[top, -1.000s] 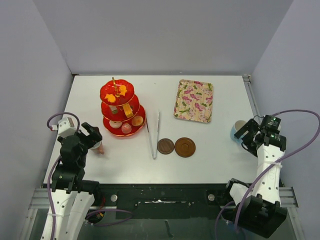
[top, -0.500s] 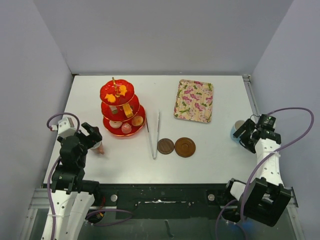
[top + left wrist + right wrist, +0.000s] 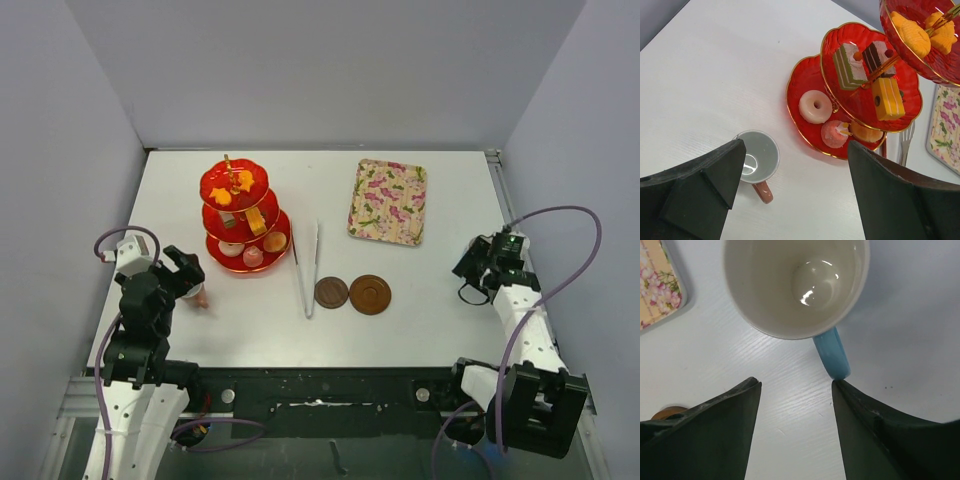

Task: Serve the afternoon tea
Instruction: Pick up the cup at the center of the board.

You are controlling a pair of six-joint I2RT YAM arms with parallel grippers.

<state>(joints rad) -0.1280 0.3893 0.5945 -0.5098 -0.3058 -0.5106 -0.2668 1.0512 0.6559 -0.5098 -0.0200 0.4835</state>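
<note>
I am at the step of fetching the cups. My right tool (image 3: 796, 384) hangs over the light-blue cup (image 3: 795, 290), fingers apart and holding nothing. The cup stands upright and empty at 3 o'clock on the counter (image 3: 420, 310). Its blue handle (image 3: 832, 357) points back at me, its tip just beside one finger. From the top view the cup is hidden under my wrist.

My left tool (image 3: 796, 147) is spread wide and empty as well. The pink cup (image 3: 757, 160) stands at 8 o'clock, between the fingers in the wrist view but nearer one of them, its handle toward me.

The two saucers (image 3: 331, 292) sit bare and side by side at 6 o'clock of the counter's middle. The three-tier stand (image 3: 245, 215) with its cakes (image 3: 815, 106) is at 10 o'clock, the floral tray (image 3: 388, 200) at 1 o'clock, and the tongs (image 3: 308, 265) lie between stand and saucers.

I judge that neither cup is served yet. Next I should lower the right tool so one finger goes inside the rim and one outside, away from the handle. Then I would close gently, lift straight up, and carry the cup to the nearer saucer at 9 o'clock from it. Pinching the handle risks tipping it.
</note>
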